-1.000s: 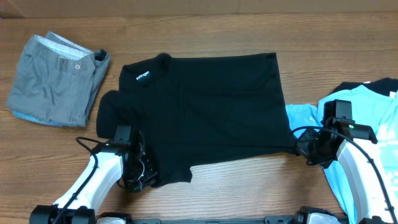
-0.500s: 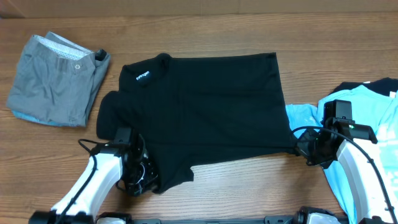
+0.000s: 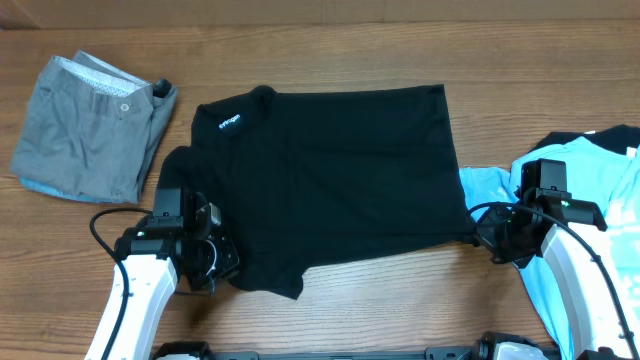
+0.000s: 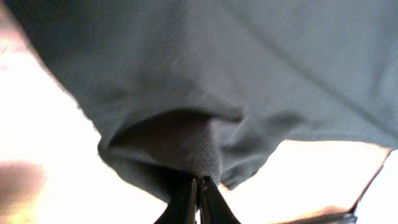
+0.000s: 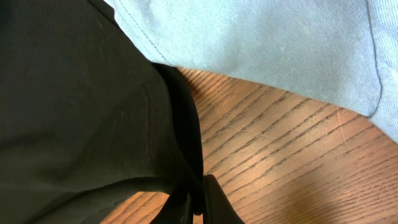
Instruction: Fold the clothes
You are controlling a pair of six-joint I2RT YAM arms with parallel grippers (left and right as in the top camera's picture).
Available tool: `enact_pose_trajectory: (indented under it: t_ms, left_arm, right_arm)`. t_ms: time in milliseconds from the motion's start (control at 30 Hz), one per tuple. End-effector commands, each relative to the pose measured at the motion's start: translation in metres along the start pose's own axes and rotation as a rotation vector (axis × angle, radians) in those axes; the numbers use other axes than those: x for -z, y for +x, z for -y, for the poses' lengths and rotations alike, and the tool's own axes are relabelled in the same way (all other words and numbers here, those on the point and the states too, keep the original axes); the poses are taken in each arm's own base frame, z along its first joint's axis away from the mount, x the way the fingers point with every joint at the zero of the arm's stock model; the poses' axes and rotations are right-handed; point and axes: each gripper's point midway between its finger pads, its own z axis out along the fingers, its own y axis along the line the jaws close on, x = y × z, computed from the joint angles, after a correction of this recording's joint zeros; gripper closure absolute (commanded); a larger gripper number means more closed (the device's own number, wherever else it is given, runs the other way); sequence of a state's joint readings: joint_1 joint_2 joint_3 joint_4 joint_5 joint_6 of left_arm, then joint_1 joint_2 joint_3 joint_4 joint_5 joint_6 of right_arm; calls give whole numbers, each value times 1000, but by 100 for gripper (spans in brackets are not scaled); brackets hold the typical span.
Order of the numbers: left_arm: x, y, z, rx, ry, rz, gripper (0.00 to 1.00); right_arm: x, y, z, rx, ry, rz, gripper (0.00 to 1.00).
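Observation:
A black polo shirt (image 3: 330,180) lies spread on the wooden table, collar at the upper left. My left gripper (image 3: 222,262) is shut on the shirt's lower left edge; the left wrist view shows the black fabric (image 4: 205,81) pinched between the fingertips (image 4: 199,186) and lifted. My right gripper (image 3: 484,240) is shut on the shirt's lower right corner; the right wrist view shows the dark fabric (image 5: 87,99) held between the fingers (image 5: 198,193) just above the wood.
Folded grey shorts (image 3: 95,125) lie at the far left. A light blue garment (image 3: 580,200) lies at the right under my right arm, also in the right wrist view (image 5: 261,43), with a dark garment (image 3: 570,138) behind it.
My left arm has swung left and up a little, pulling the shirt's lower left edge with it. The right arm has not moved.

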State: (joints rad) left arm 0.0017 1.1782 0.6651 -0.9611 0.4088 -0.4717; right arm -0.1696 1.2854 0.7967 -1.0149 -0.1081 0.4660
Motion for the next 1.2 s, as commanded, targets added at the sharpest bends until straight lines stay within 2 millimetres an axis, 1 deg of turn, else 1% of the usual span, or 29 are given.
enact_pose_trajectory:
  t_ms: [0, 67, 133, 200, 300, 333, 433, 467, 500, 567, 633, 833, 933, 1067, 1133, 1167]
  left_arm:
    - [4, -2, -11, -25, -66, 18, 83]
    - [4, 3, -15, -30, -87, 0, 74]
    - [5, 10, -22, -16, -121, -26, 74]
    - [7, 12, -33, 14, -180, -23, 73]
    - [9, 5, -43, 49, -236, 19, 72]
    - [9, 3, -46, 68, -251, 31, 73]
    - [8, 1, -47, 68, -255, 42, 74]
    - [8, 0, -49, 78, -265, 48, 73]
    - [7, -1, -50, 84, -271, 55, 69]
    - [5, -4, -49, 79, -262, 67, 64]
    - [1, -6, -47, 58, -245, 69, 64]
    - [-5, 8, -36, -17, -163, -8, 69]
    - [-6, 20, -30, -46, -122, -65, 76]
    - [-7, 33, -15, -81, -42, -127, 75]
    - [-9, 33, -14, -108, -56, -121, 75]
    - [-9, 30, -17, -108, -81, -107, 75]
  right_arm:
    - [7, -6, -5, 11, -23, 27, 95]
    - [7, -6, -5, 11, -23, 27, 95]
    - [7, -6, -5, 12, -23, 27, 95]
    - [7, -6, -5, 19, -23, 27, 95]
    - [7, -6, -5, 19, -23, 26, 95]
    - [7, -6, -5, 19, -24, 26, 94]
    - [7, -6, -5, 22, -25, 25, 95]
    - [7, -6, -5, 22, -25, 25, 95]
    - [7, -6, -5, 22, -25, 25, 94]
    - [7, -6, -5, 22, -26, 26, 94]
    - [7, -6, -6, 23, -27, 28, 94]
    - [7, -7, -6, 23, -27, 29, 94]
    - [7, -7, -6, 23, -27, 29, 94]
    - [7, -7, -6, 23, -27, 29, 94]
    - [7, -7, -6, 23, -27, 29, 94]
    - [7, -7, -6, 23, -28, 30, 94]
